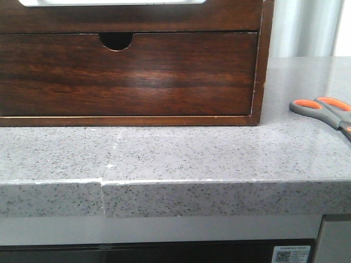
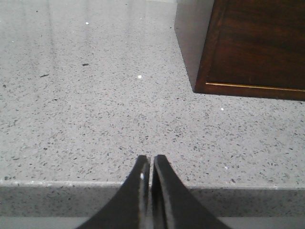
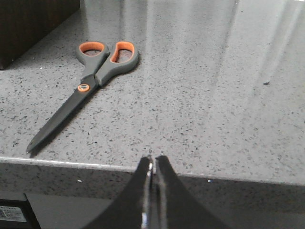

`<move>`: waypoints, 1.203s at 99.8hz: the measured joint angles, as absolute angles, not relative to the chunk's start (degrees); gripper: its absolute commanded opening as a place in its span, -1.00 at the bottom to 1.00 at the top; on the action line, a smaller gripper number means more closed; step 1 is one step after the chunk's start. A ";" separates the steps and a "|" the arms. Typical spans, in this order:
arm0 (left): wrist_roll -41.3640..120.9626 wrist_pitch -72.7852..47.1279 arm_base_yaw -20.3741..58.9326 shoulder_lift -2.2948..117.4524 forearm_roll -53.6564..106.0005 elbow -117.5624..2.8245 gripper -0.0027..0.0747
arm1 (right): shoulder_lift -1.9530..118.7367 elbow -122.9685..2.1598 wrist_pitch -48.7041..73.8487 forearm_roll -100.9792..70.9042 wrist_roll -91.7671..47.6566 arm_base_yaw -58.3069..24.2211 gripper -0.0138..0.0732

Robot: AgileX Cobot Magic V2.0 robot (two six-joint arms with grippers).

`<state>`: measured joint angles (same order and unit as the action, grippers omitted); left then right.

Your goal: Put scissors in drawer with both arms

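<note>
Here the scissors (image 3: 93,76) lie flat and closed on the grey counter (image 1: 181,153), to the right of the wooden cabinet (image 1: 262,66) and apart from it. The left gripper (image 2: 151,164) and right gripper (image 3: 153,164) are both pressed together, holding nothing, at the counter's front edge.
</note>
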<state>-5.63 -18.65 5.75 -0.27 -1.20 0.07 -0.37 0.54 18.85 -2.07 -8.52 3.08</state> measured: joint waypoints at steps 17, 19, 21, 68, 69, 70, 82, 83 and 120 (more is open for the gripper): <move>-5.64 -18.65 5.75 -0.27 -1.20 0.07 -0.99 | -0.37 0.54 18.85 -2.07 -8.52 3.08 -0.78; -5.64 -18.65 5.75 -0.27 -1.20 0.07 -0.99 | -0.37 0.54 18.85 -2.07 -8.52 3.08 -0.78; -5.64 -18.65 5.75 -0.27 -1.20 0.07 -0.99 | -0.37 0.54 18.85 -2.07 -8.52 3.08 -0.78; -5.64 -18.65 5.75 -0.27 -1.79 0.07 -0.99 | -0.37 0.54 18.85 -2.07 -8.52 3.08 -0.78; -5.64 -18.65 5.75 -0.27 -1.79 0.07 -0.99 | -0.37 0.54 18.85 -2.07 -8.52 3.08 -0.78; -5.64 -18.65 5.75 -0.27 -1.79 0.07 -0.99 | -0.37 0.54 18.85 -2.07 -8.52 3.08 -0.78; -5.64 -18.65 5.75 -0.27 -1.79 0.07 -0.99 | -0.37 0.54 18.85 -2.07 -8.52 3.08 -0.78; -5.64 -18.65 5.75 -0.27 -1.79 0.07 -0.99 | -0.37 0.54 18.85 -2.07 -8.52 3.08 -0.78; -5.64 -18.43 5.75 -0.27 -6.96 0.07 -0.99 | -0.37 0.54 18.85 -2.07 -8.52 3.08 -0.78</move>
<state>-5.63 -18.43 5.75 -0.27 -6.96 0.07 -0.37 0.54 18.85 -2.07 -8.52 3.08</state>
